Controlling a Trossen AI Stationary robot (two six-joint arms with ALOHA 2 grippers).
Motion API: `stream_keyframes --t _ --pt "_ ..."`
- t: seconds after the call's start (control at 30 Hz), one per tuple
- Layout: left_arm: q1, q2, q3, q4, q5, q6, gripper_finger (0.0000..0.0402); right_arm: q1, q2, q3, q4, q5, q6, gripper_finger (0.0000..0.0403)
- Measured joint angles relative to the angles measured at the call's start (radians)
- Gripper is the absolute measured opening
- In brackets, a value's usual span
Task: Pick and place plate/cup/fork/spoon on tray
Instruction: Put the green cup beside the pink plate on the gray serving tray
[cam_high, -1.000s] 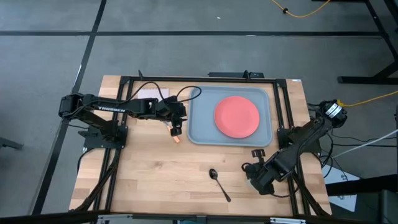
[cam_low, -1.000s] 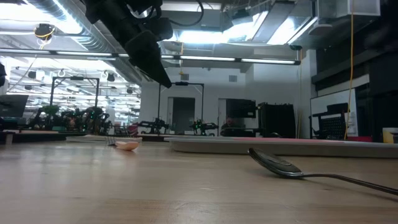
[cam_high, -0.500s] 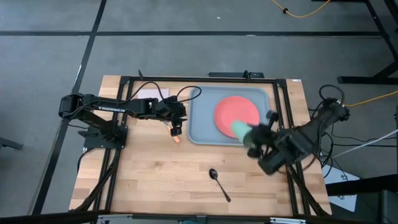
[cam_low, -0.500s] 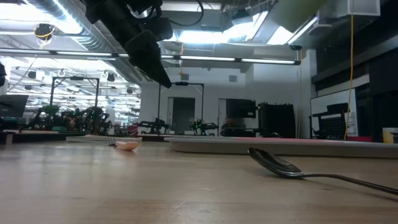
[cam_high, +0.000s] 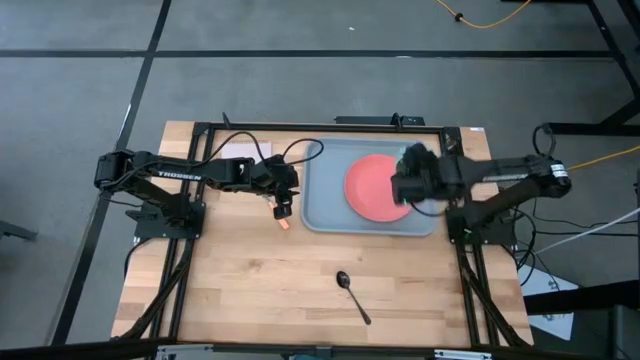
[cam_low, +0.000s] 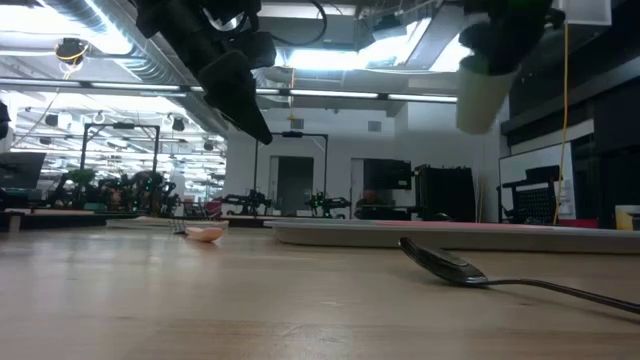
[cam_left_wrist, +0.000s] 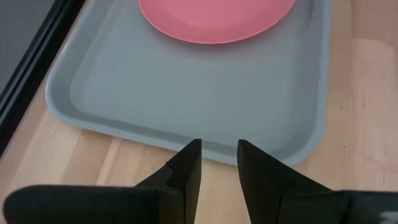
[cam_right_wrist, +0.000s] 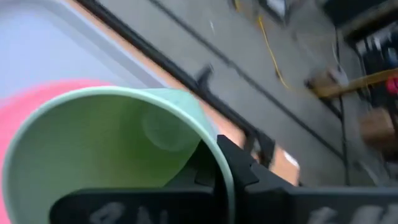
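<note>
The right gripper (cam_high: 412, 178) hangs over the right side of the tray (cam_high: 325, 205), pinching the cup (cam_right_wrist: 118, 143) by its rim; one finger sits inside the mouth against the wall in the right wrist view. In the low view the cup (cam_low: 482, 92) is well above the table, clear of everything below it, and looks pale. From above, the gripper covers the right edge of the plate (cam_high: 372, 186), and the cup itself cannot be made out there.

The plate lies flat inside the tray, right of the tray's centre. A bare strip of tray floor runs along the plate's left side and a narrower one along the tray's near rim. The left wrist view shows the same open floor between the plate (cam_left_wrist: 214, 18) and the tray's rounded near corner (cam_left_wrist: 186, 93).

The left gripper (cam_high: 283, 210) hovers just off the tray's left edge, above the wood, its fingers (cam_left_wrist: 186, 177) slightly apart with nothing between them. The fork (cam_high: 285, 224) lies on the table just below that gripper, near the tray's front left corner; in the low view it rests flat with its head pointing left (cam_low: 205, 234).

The spoon (cam_high: 352, 296) lies alone on open wood near the table's front edge, well apart from the tray, bowl toward the tray and handle running toward the front right. The wood around it is bare on all sides
</note>
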Motion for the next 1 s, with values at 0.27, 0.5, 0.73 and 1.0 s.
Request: stream_keyframes --t 0.27,0.5,0.73,1.0 --pt "0.000 0.000 0.000 0.001 0.000 0.000 0.0096 -0.298 -0.002 0.039 0.176 -0.137 -0.390 0.0002" --pt "0.000 0.000 0.000 0.001 -0.008 0.000 0.0096 -0.509 -0.001 0.035 0.412 -0.362 -0.747 0.0002" --pt "0.000 0.000 0.000 0.001 -0.082 0.000 0.0096 -0.652 -0.001 0.035 0.358 -0.451 -0.803 0.0002" --pt "0.000 0.000 0.000 0.015 -0.214 -0.033 0.0096 -0.743 -0.001 0.034 0.340 -0.477 -0.860 0.0002"
